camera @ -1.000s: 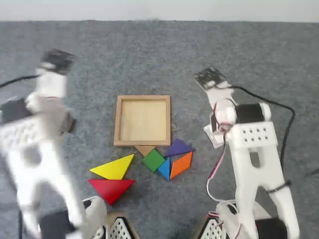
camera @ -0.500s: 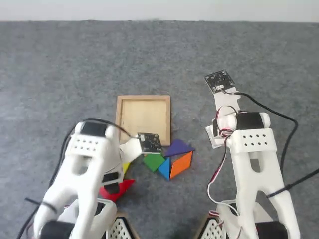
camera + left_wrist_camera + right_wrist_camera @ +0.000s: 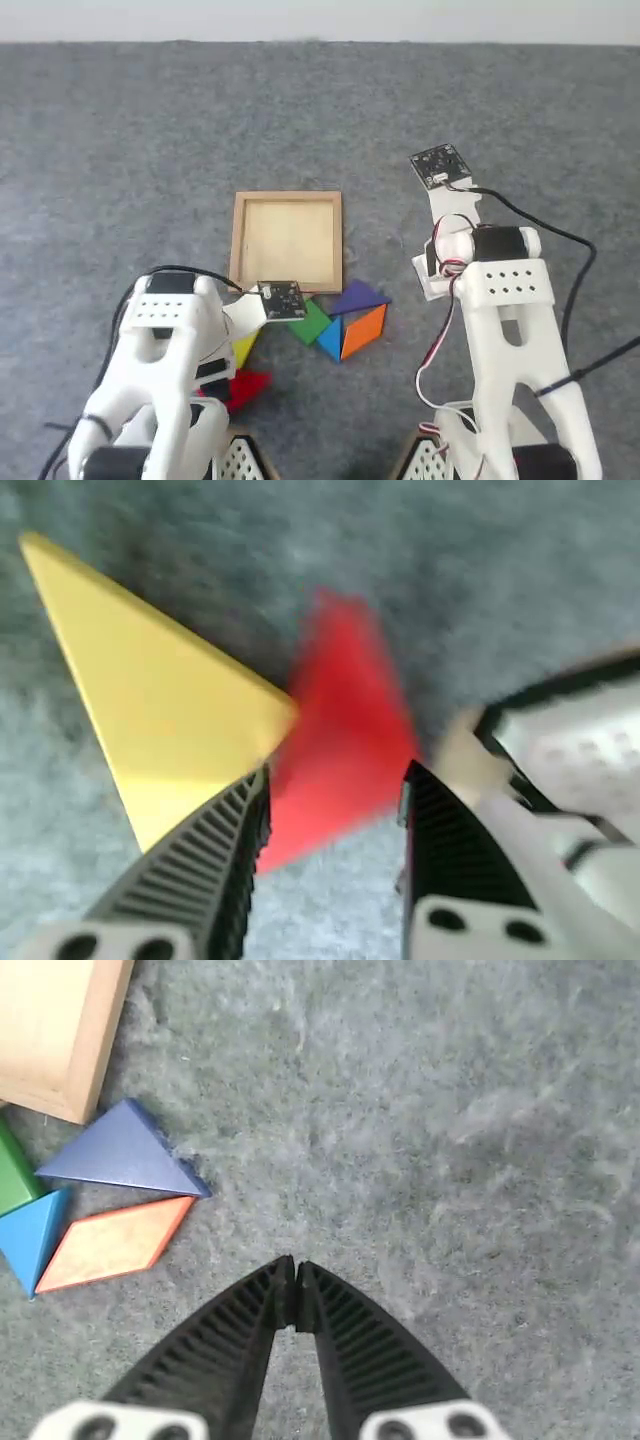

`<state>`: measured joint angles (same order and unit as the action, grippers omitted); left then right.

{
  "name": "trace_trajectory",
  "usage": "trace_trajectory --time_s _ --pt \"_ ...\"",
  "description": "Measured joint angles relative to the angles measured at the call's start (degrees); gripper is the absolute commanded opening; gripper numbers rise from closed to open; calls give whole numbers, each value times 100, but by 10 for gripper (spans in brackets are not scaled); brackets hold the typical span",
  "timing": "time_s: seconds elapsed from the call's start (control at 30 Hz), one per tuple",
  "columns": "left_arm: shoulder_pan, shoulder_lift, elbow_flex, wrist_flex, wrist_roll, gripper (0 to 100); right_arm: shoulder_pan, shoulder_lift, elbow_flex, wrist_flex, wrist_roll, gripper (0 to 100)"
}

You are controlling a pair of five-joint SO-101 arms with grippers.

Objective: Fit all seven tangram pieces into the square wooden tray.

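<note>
The square wooden tray (image 3: 236,245) lies mid-table with nothing in it; its corner (image 3: 60,1040) shows in the right wrist view. In front of it lie the green square (image 3: 312,322), blue triangle (image 3: 330,338), orange parallelogram (image 3: 363,330) and purple triangle (image 3: 358,297). The left arm (image 3: 165,330) covers part of the yellow triangle (image 3: 243,347) and the red triangle (image 3: 247,385). My left gripper (image 3: 335,780) is open just above the red triangle (image 3: 345,730), beside the yellow triangle (image 3: 150,700). My right gripper (image 3: 295,1295) is shut over bare carpet, right of the purple triangle (image 3: 120,1155) and orange parallelogram (image 3: 115,1240).
Grey carpet (image 3: 150,130) covers the whole table. The right arm (image 3: 490,270) stands right of the pieces. Open carpet stretches behind and to both sides of the tray.
The left arm swung in from the far left over the pieces, then came down toward the yellow and red triangles. The right arm shifted slightly, then stayed still.
</note>
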<state>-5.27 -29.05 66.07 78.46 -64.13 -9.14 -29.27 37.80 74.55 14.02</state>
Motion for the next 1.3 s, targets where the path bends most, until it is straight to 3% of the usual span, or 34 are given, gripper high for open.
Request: trace_trajectory --time_s 0.2,0.3,0.6,0.73,0.9,1.07,1.23,1.3 --pt "281 862 -580 -457 1468 214 0 0 0 -9 -26 9" --pt "290 1257 -949 -554 1855 213 9 0 44 -44 -26 9" --pt "-396 281 -1037 -1398 2875 213 0 0 70 -141 -26 9" --pt "-958 -114 -1029 -1248 2971 213 0 0 70 -141 -26 9" --pt "-1231 -141 -1029 -255 2453 220 0 0 70 -141 -26 9" --pt "-633 -158 -738 -123 1776 259 -167 0 193 -141 -26 9" --pt "519 -176 -554 -360 2145 261 -158 0 229 -158 -26 9" --pt "659 -176 -554 -536 2435 261 -176 0 229 -158 -26 9"
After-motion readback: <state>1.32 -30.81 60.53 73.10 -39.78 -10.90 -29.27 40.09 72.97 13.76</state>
